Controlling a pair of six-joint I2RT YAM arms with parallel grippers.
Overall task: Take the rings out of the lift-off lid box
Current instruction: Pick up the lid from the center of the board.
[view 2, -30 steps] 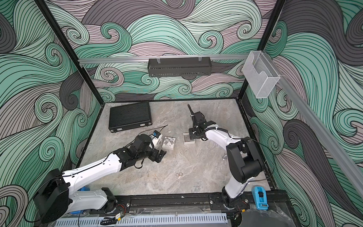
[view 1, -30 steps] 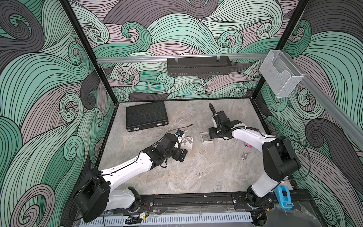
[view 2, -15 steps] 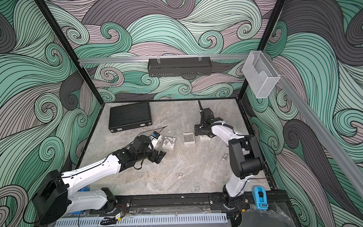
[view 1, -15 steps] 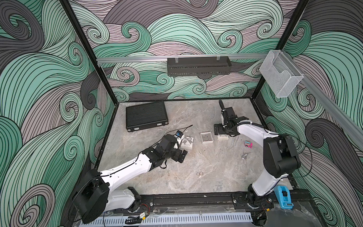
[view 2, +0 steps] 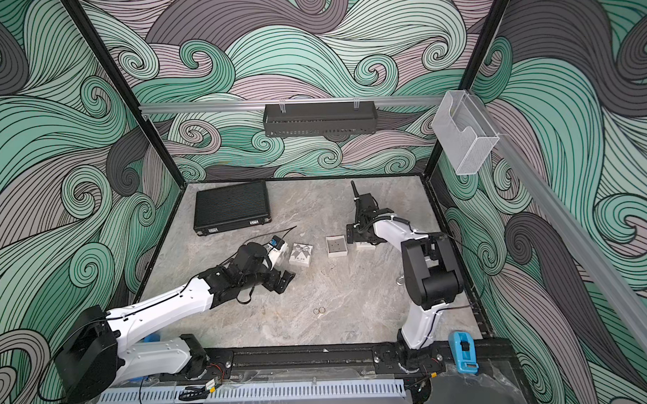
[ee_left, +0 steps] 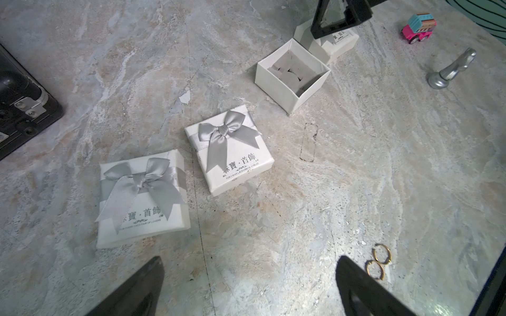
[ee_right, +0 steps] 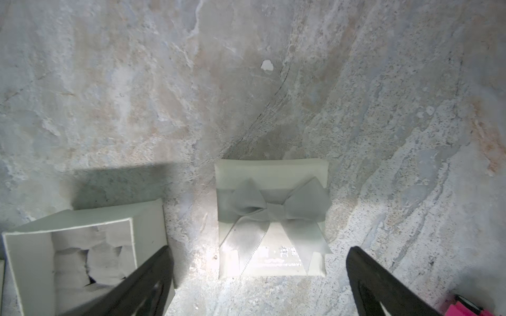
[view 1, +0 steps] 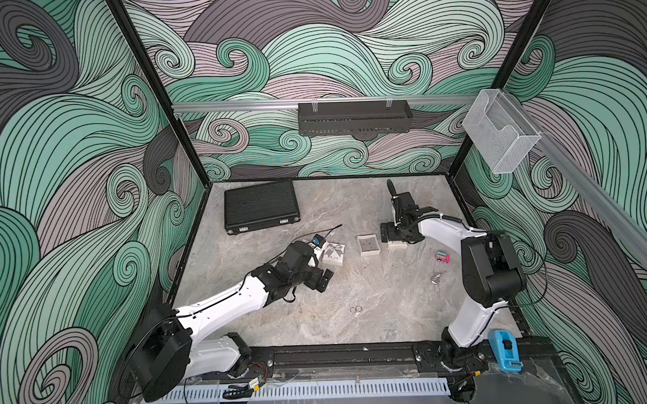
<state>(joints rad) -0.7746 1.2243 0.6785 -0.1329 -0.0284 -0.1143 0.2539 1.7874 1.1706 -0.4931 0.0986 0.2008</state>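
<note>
The lift-off lid box (view 1: 368, 244) stands open mid-table, also in the left wrist view (ee_left: 293, 74) and the right wrist view (ee_right: 76, 254). Only grey padding shows inside; I cannot tell whether rings lie in it. Its bow-topped lid (ee_right: 271, 219) rests flat on the table beside it. My right gripper (ee_right: 258, 250) hovers open over the lid (view 1: 397, 245), fingers on either side and apart from it. Two thin rings (view 1: 356, 310) (ee_left: 379, 262) lie together near the front. My left gripper (ee_left: 249, 262) (view 1: 323, 280) is open and empty, well behind and to the left of those rings.
Two closed white boxes with grey bows (ee_left: 143, 202) (ee_left: 228, 153) sit just beyond the left gripper. A black case (view 1: 261, 206) lies at the back left. A pink-and-teal toy car (view 1: 442, 257) and a silver metal piece (view 1: 436, 278) are at the right.
The right gripper carried the lid off the box to the right, set it on the table and opened. The left arm stayed still.
</note>
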